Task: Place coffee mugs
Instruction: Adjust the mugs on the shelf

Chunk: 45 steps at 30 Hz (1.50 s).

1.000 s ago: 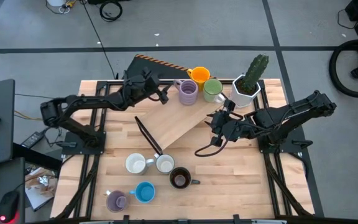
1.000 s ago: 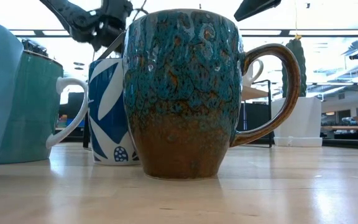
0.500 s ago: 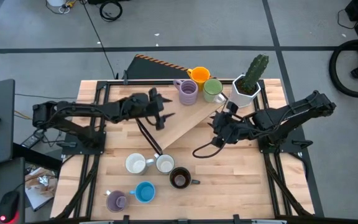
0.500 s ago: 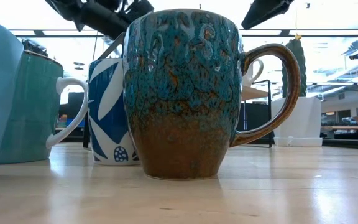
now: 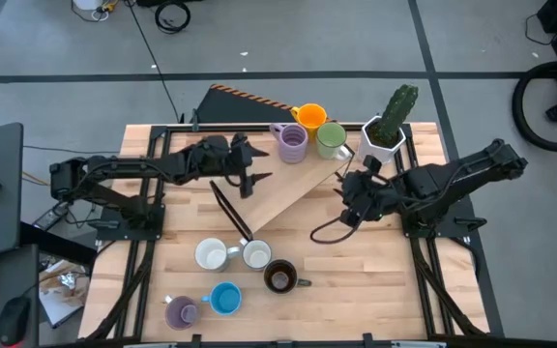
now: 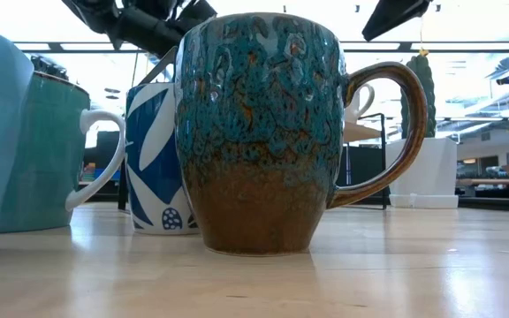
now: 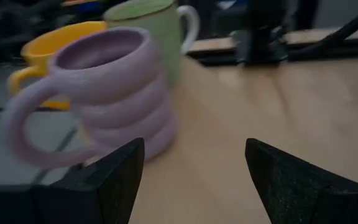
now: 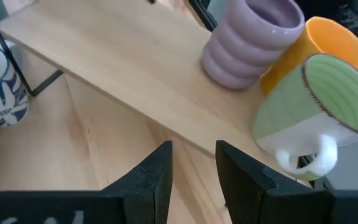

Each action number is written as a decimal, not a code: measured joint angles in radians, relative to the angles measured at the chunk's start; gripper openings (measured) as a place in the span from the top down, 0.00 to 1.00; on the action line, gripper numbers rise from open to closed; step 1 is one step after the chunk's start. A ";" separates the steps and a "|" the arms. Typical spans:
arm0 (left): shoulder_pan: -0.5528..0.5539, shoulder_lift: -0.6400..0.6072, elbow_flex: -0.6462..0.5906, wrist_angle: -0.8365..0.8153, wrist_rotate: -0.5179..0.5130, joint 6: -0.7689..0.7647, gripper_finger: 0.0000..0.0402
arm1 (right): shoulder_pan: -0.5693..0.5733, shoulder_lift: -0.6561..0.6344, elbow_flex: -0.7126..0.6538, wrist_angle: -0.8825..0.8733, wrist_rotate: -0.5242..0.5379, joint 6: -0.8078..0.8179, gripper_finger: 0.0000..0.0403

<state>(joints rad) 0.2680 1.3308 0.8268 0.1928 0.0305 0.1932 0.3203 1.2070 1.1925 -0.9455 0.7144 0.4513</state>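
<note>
Three mugs stand on a raised wooden board: purple, orange and green. On the table stand a white mug, a white-and-blue patterned one, a dark brown one, a blue one and a second purple one. My left gripper is open and empty over the board's left end, pointing at the purple mug. My right gripper is narrowly open and empty at the board's right end, short of the green mug.
A white angular pot with a cactus stands at the far right, next to the green mug. A black cable hangs in a loop from my right gripper. The board's black stand legs slant toward the white mugs. Bare table lies at the near right.
My left gripper has drawn back from the purple mug on the board, toward the table's near-left, and lowered over the board's left end. My right gripper has drifted slightly toward the table's right edge. No mug has moved.
</note>
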 joint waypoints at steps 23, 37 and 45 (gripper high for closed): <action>-0.173 -0.039 -0.161 0.353 -0.116 0.001 0.29 | -0.348 0.157 0.383 -0.151 -0.325 -0.491 0.68; -0.125 -0.090 -0.160 0.276 -0.115 0.000 0.29 | -0.663 0.412 0.720 -0.364 -0.521 -0.980 0.68; -0.113 -0.090 -0.160 0.238 -0.116 0.000 0.29 | -0.730 0.497 0.793 -0.390 -0.585 -1.089 0.58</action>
<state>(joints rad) 0.1554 1.2411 0.6666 0.4305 -0.0856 0.1932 -0.4101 1.7038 1.9850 -1.3359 0.1295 -0.6380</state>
